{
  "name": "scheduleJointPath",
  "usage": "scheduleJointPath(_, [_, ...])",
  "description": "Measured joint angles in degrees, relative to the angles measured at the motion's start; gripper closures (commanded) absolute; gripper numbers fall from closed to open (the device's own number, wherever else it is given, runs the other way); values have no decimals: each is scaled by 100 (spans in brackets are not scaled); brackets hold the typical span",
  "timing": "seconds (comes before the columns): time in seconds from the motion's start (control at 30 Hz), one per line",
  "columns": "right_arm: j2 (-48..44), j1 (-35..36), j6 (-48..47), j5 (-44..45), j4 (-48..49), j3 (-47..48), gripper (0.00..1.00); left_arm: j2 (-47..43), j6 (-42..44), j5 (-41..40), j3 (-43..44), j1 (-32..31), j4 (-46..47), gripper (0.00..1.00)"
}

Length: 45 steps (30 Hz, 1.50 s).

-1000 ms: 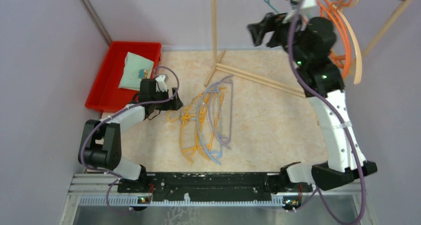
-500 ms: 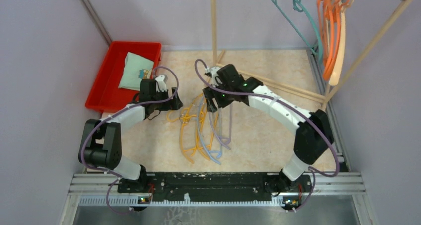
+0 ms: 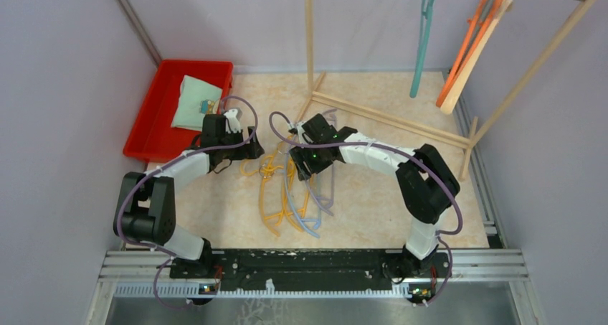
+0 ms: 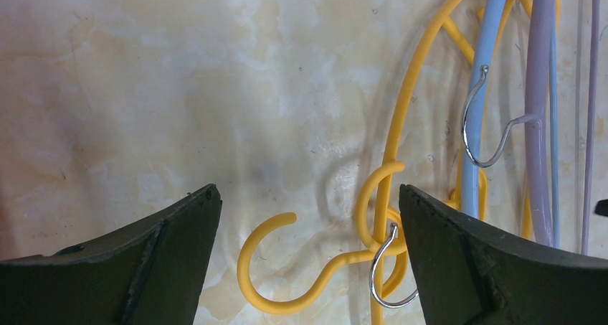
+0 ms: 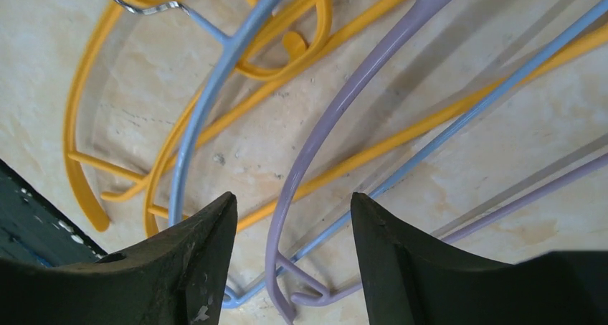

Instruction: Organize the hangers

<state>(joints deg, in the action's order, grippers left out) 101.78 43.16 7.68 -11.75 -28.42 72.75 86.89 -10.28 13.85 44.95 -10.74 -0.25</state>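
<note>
A pile of hangers (image 3: pixel 294 192) lies on the table: yellow, light blue and lavender, tangled together. My left gripper (image 3: pixel 251 151) is open at the pile's left edge. In the left wrist view (image 4: pixel 307 192) a yellow hook (image 4: pixel 276 293) lies between its jaws, untouched. My right gripper (image 3: pixel 303 168) is open low over the pile. In the right wrist view (image 5: pixel 292 199) a lavender hanger (image 5: pixel 344 110) runs between its jaws, beside a light blue one (image 5: pixel 208 102). A teal hanger (image 3: pixel 423 41) and orange and beige hangers (image 3: pixel 469 49) hang on the rack rail.
A red bin (image 3: pixel 154 120) with a folded cloth (image 3: pixel 193 102) sits at the back left. The rack's wooden upright (image 3: pixel 309 31) and base poles (image 3: pixel 380 113) stand behind the pile, with a slanted pole (image 3: pixel 534 59) at the right. Walls close in on both sides.
My right arm has come down from the rack rail to the pile on the table. The teal hanger now hangs free on the rail. The left arm has not moved.
</note>
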Motion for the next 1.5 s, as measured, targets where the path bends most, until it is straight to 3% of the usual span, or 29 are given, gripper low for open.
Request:
scheduleJointPath(0.23, [138,188,22,-26,48,-564,44,0,2,-39,-39,0,-15,2])
scheduleJointPath(0.73, [179,297,153,-175,501,-861,54,-4,4,-57,-232,0,-26,2])
scheduleJointPath(0.8, [188,337,181,-195,511,-866,59,-15,4,-59,-271,0,-24,2])
scheduleJointPath(0.9, [190,380,201,-184,511,-894,78,-63,2,-66,-326,0,-33,2])
scheduleJointPath(1.1, [170,402,240,-2,219,-876,82,-142,0,-74,-341,0,-33,1])
scheduleJointPath(1.37, [-203,407,245,538,-1075,149,87,-323,-24,-90,-339,0,-26,1])
scheduleJointPath(1.5, [-466,306,343,538,-1381,1069,100,-387,-22,-122,-334,0,-13,1])
